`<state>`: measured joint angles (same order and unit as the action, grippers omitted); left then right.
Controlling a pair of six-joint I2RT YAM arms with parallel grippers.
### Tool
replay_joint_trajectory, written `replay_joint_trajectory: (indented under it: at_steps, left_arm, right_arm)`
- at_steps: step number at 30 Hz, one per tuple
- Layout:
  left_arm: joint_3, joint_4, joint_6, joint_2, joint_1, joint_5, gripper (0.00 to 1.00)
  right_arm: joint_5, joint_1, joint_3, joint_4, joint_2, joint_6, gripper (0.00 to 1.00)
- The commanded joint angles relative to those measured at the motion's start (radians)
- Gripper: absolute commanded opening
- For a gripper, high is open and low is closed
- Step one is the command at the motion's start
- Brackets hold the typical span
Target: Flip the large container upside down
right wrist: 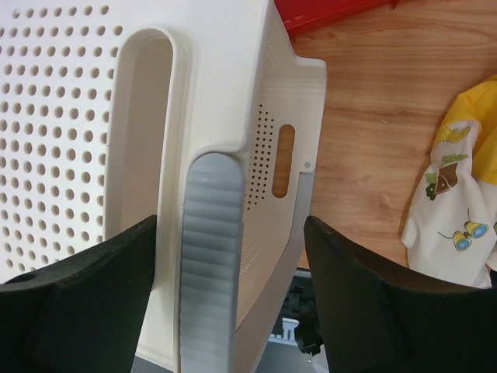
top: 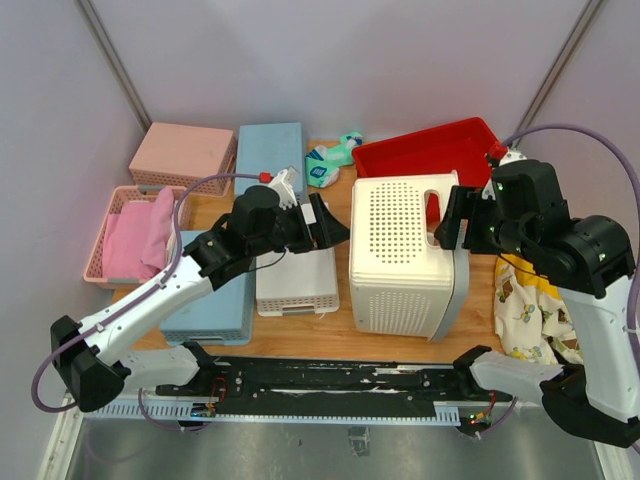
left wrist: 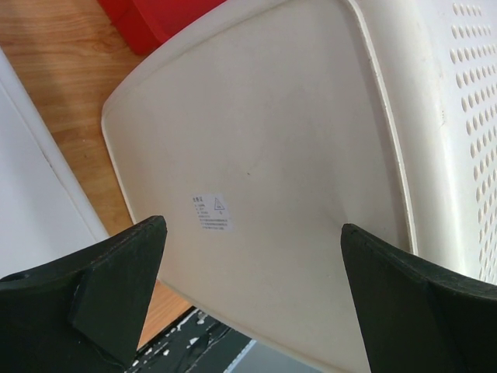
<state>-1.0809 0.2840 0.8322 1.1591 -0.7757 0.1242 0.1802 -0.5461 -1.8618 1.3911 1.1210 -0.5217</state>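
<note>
Cream plastic large container on its side, mid-table.
Base faces left, rim right. Left gripper gapes just off the base; right gripper gapes astride the grey grip, unclenched.

The wooden table carries 9 things. Along its far edge, from the left corner, sit a pink box, a blue box, a teal pack and a red tray. A pink basket sits at the left edge, with a light-blue bin and a small white basket beside it. The large container lies on its side at the middle, and a yellow printed cloth lies by the right edge.
</note>
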Motion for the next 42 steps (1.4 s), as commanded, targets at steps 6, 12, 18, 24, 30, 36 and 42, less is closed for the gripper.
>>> replay_joint_trajectory:
  at_steps: [6,12,18,24,30,36,42]
  left_arm:
    - [-0.108,-0.027,-0.012,0.034,-0.094,-0.022,0.99]
    - [-0.204,-0.075,-0.01,0.1,-0.157,-0.001,0.99]
    - [-0.265,-0.124,0.001,0.157,-0.177,0.031,0.99]
    - [-0.354,-0.152,0.005,0.196,-0.181,0.069,0.99]
    - [-0.485,-0.151,-0.001,0.239,-0.21,0.095,0.99]
    - [-0.585,-0.16,-0.006,0.277,-0.249,0.095,0.99]
    - [-0.651,-0.19,0.0,0.334,-0.282,0.124,0.99]
  right_arm:
    - [0.058,-0.02,0.044,-0.029,-0.042,0.02,0.73]
    - [0.115,-0.021,0.089,-0.062,-0.11,0.02,0.24]
    - [0.114,-0.019,0.134,-0.092,-0.151,0.021,0.12]
    - [0.0,-0.02,0.231,-0.253,-0.175,-0.012,0.1]
    - [-0.122,-0.019,0.297,-0.466,-0.186,-0.118,0.06]
    - [-0.178,0.037,0.388,-0.558,-0.26,-0.239,0.06]
    - [-0.196,0.103,0.498,-0.528,-0.361,-0.309,0.07]
